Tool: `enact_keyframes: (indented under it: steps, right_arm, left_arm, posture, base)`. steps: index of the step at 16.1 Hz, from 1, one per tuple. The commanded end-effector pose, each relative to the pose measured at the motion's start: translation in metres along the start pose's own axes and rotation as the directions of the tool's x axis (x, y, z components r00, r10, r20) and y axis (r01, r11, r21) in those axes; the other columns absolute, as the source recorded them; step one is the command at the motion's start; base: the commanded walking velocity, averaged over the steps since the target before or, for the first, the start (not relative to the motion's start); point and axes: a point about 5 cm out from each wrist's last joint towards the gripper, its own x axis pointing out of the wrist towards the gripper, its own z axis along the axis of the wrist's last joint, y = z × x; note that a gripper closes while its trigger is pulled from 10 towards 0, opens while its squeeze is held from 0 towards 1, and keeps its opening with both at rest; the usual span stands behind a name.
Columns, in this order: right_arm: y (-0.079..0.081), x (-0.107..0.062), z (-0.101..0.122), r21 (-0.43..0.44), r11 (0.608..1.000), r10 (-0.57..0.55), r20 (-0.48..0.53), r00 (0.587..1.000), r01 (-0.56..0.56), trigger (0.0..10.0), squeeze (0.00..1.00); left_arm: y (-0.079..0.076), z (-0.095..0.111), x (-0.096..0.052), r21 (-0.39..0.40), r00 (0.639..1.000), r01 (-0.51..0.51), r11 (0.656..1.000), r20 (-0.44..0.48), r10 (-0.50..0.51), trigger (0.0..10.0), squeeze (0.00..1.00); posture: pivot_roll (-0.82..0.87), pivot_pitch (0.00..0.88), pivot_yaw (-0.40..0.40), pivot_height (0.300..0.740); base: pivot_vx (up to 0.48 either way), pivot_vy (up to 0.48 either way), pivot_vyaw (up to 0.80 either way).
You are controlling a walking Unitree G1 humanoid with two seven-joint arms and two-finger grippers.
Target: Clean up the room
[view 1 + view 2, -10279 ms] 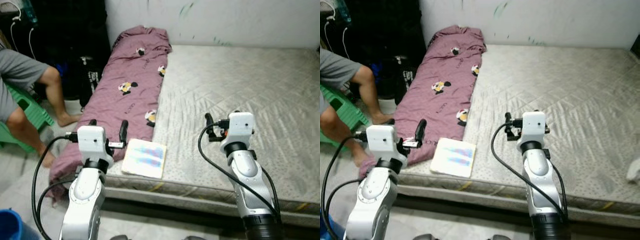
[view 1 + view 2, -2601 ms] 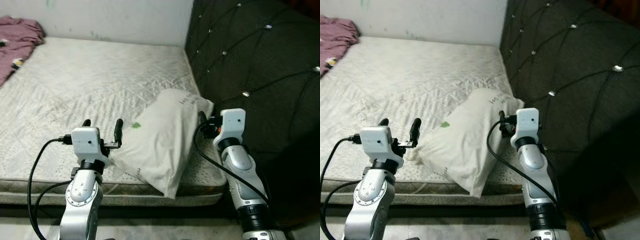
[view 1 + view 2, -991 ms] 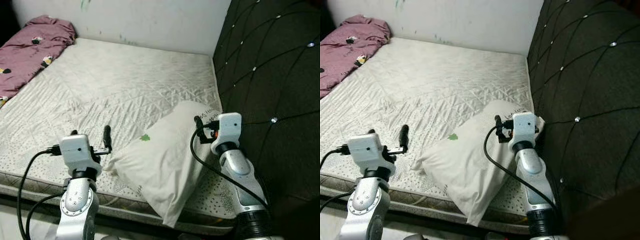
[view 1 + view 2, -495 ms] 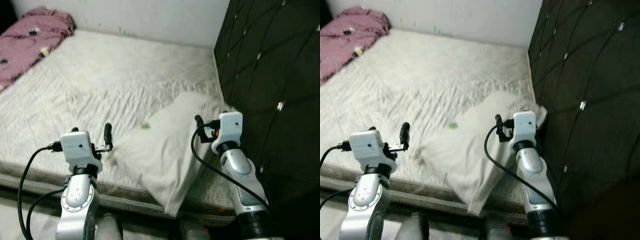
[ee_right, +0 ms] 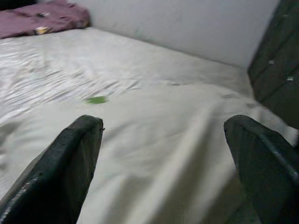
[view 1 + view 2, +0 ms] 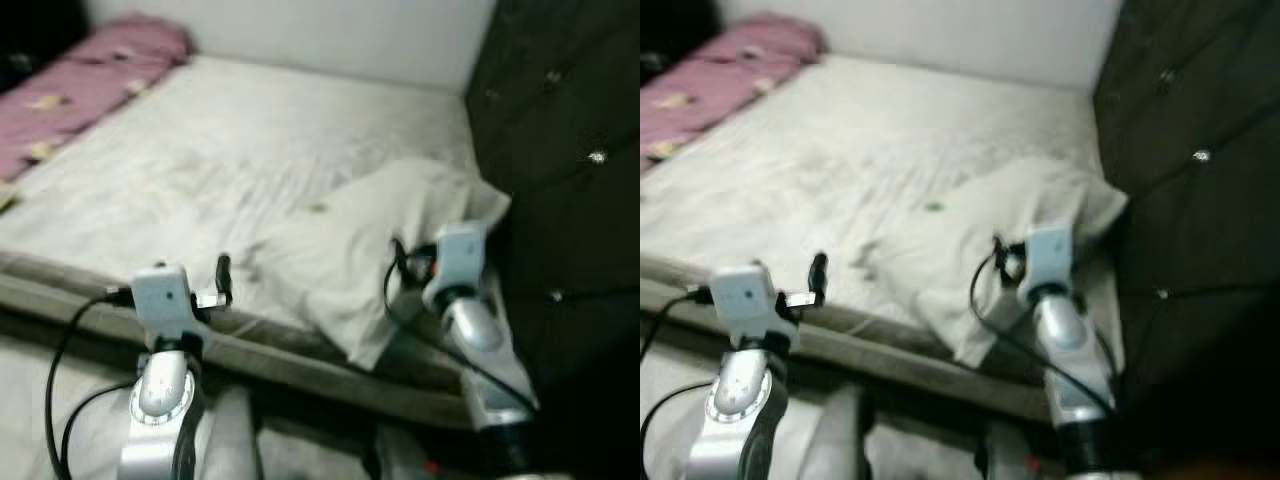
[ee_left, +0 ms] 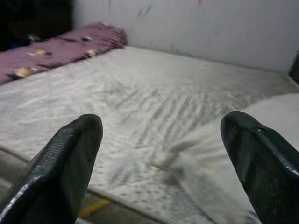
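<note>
The picture is blurred. A white pillow (image 6: 372, 238) with a small green mark (image 5: 96, 99) lies at the near right corner of a bare grey-white mattress (image 6: 200, 150). A pink printed blanket (image 6: 90, 80) is bunched at the far left of the bed. My left gripper (image 6: 195, 275) hovers over the mattress's front edge, left of the pillow, open and empty (image 7: 159, 154). My right gripper (image 6: 425, 262) is held just above the pillow's near right part, also open (image 5: 161, 158), with the pillow's cloth spread beneath the fingers (image 5: 65, 168).
A dark tufted headboard (image 6: 570, 120) rises along the right of the bed. A pale wall (image 6: 330, 30) runs behind the bed. The bed's front side (image 6: 300, 360) crosses below the grippers, with light floor (image 6: 50, 400) at the lower left.
The whole view has shifted and blurred as the camera moved: the bed's front edge now sits higher, with more floor showing. Both grippers keep their open pose.
</note>
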Motion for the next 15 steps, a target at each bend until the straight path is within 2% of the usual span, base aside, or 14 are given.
enact_keyframes:
  steps: [1,3,8,10,13,15]
  right_arm:
    - [-0.002,0.003,0.008,-0.009,1.0,0.0,0.021,1.0,0.0,10.0,0.0]
    - [0.0,0.0,0.007,-0.003,1.0,0.003,0.019,1.0,-0.003,10.0,0.0]
    - [-0.001,-0.005,0.003,0.01,1.0,-0.003,-0.001,1.0,0.003,10.0,0.0]
    - [0.0,-0.006,0.001,0.011,1.0,0.011,-0.018,1.0,-0.01,10.0,0.0]
    - [0.01,-0.01,-0.006,0.028,0.992,0.127,-0.096,0.987,-0.125,10.0,0.0]
    - [0.017,-0.014,-0.01,0.036,0.98,0.198,-0.137,0.971,-0.195,10.0,0.0]
  left_arm:
    - [-0.003,0.01,0.005,0.0,0.999,0.024,1.0,0.035,-0.024,10.0,0.0]
    - [-0.002,0.009,0.002,0.002,0.999,0.022,1.0,0.026,-0.022,10.0,0.0]
    - [-0.002,0.005,-0.002,-0.015,1.0,0.024,1.0,0.009,-0.024,10.0,0.0]
    - [-0.002,0.006,-0.001,-0.016,1.0,0.02,1.0,0.01,-0.02,10.0,0.0]
    - [0.0,0.007,-0.004,-0.005,1.0,0.007,1.0,0.002,-0.007,10.0,0.0]
    - [0.003,0.005,-0.015,0.001,1.0,-0.002,1.0,-0.021,0.002,10.0,0.0]
  posture:
    - [0.0,0.018,-0.056,0.636]
    - [0.0,0.022,-0.053,0.636]
    - [0.0,0.027,-0.055,0.562]
    - [-0.01,0.04,-0.053,0.562]
    - [-0.01,0.053,-0.055,0.562]
    - [-0.01,0.076,-0.057,0.562]
  base:
    - [0.0,0.0,0.0]
    - [0.0,0.0,0.0]
    - [0.0,0.0,0.0]
    - [0.0,0.0,0.0]
    - [0.0,0.0,0.0]
    - [0.0,0.0,0.0]
